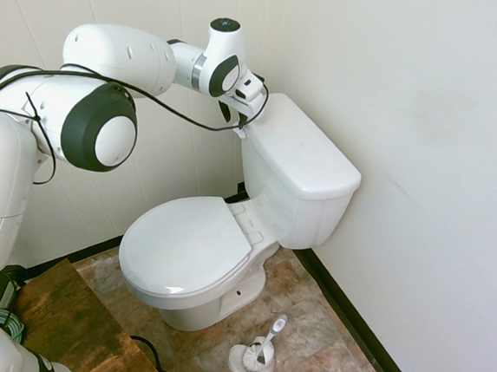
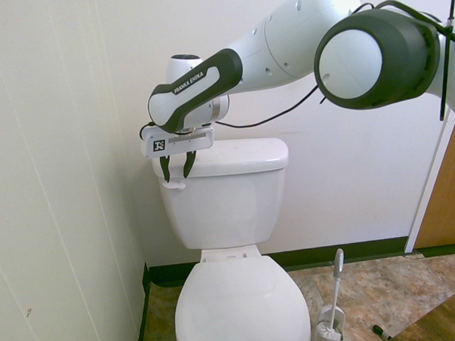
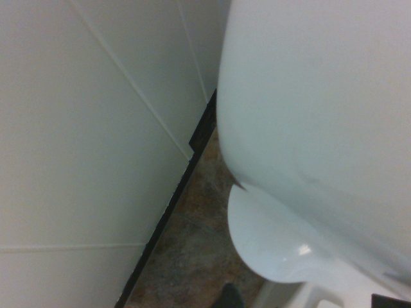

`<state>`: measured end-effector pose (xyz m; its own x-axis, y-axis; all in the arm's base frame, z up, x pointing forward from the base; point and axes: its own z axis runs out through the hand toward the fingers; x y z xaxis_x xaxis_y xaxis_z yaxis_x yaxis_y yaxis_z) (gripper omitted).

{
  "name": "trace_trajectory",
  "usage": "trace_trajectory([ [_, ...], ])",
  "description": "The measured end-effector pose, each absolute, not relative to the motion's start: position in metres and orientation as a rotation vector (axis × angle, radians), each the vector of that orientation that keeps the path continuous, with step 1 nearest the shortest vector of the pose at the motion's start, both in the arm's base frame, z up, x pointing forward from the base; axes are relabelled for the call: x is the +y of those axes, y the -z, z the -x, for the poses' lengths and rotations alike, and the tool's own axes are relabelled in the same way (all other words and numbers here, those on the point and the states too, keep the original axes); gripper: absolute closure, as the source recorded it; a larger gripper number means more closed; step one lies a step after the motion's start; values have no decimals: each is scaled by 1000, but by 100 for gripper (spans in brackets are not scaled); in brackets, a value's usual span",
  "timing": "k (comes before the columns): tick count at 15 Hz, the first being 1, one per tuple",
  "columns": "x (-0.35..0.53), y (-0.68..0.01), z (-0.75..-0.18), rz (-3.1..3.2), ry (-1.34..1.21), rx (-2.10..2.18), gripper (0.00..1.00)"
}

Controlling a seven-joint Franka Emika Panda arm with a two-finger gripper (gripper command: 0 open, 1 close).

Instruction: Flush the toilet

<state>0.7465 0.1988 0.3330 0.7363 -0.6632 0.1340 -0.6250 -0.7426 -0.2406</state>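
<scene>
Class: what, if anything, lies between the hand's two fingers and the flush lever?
Nothing. In the second exterior view the hand hangs right over the lever, fingertips at it; touch unclear.

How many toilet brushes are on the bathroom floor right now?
1. The toilet brush stands in its holder on the floor beside the toilet bowl; more could be hidden behind the toilet.

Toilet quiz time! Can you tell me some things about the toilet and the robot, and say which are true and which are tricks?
1. The toilet has its lid down. True.
2. The gripper is down by the seat. False: it is up at the flush lever on the tank's corner.
3. A toilet brush stands in a holder on the floor. True.
4. The floor is white tile. False: it is mottled brown.
</scene>
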Motion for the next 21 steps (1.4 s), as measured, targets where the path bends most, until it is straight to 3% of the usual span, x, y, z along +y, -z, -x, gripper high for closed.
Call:
trace_trajectory([
  [21,219,-279,-776,2742,261,1094,100],
])
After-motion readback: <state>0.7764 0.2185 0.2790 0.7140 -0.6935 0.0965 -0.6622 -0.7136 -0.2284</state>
